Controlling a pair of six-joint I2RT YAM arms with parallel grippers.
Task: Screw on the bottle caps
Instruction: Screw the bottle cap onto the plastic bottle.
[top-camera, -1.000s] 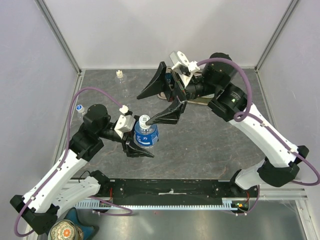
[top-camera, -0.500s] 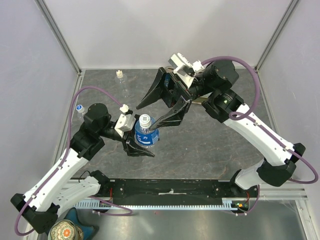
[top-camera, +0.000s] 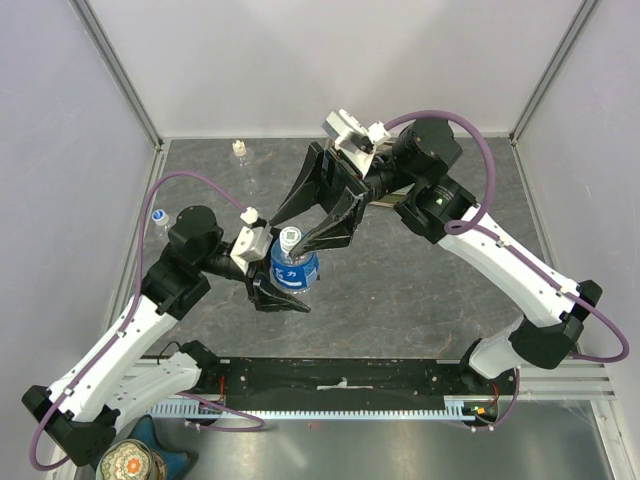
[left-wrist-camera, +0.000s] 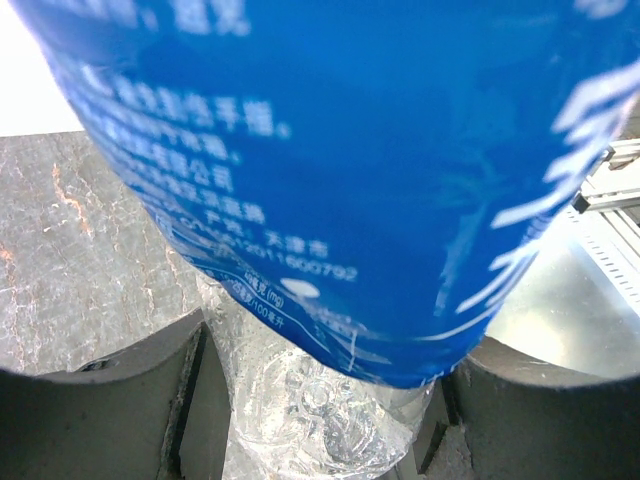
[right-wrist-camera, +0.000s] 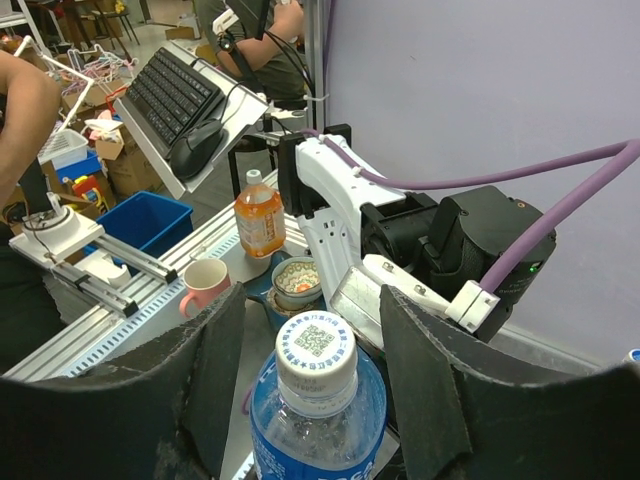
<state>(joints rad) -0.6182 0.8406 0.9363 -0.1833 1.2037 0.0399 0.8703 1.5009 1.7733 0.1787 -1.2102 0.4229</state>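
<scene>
A clear bottle with a blue label (top-camera: 295, 270) is held upright above the middle of the table, and my left gripper (top-camera: 283, 285) is shut on its lower body. In the left wrist view the blue label (left-wrist-camera: 350, 150) fills the frame, with the gripper (left-wrist-camera: 320, 400) clamped at the clear base. A white bottle cap (top-camera: 290, 239) sits on the bottle's neck. My right gripper (top-camera: 290, 231) hangs over it, open, one finger on each side. In the right wrist view the cap (right-wrist-camera: 316, 350) lies between the fingers (right-wrist-camera: 215, 380) of the right gripper (right-wrist-camera: 318, 375), with a gap on both sides.
A clear bottle (top-camera: 242, 158) with a white top sits at the back left. Another small bottle (top-camera: 158, 217) with a bluish top rests against the left wall. Metal frame posts and walls ring the table. A patterned bowl (right-wrist-camera: 297, 282) and a pink mug (right-wrist-camera: 205, 283) stand off the table's near side.
My right gripper has stayed over the cap, and its jaws have narrowed. The left gripper and the bottle have stayed put.
</scene>
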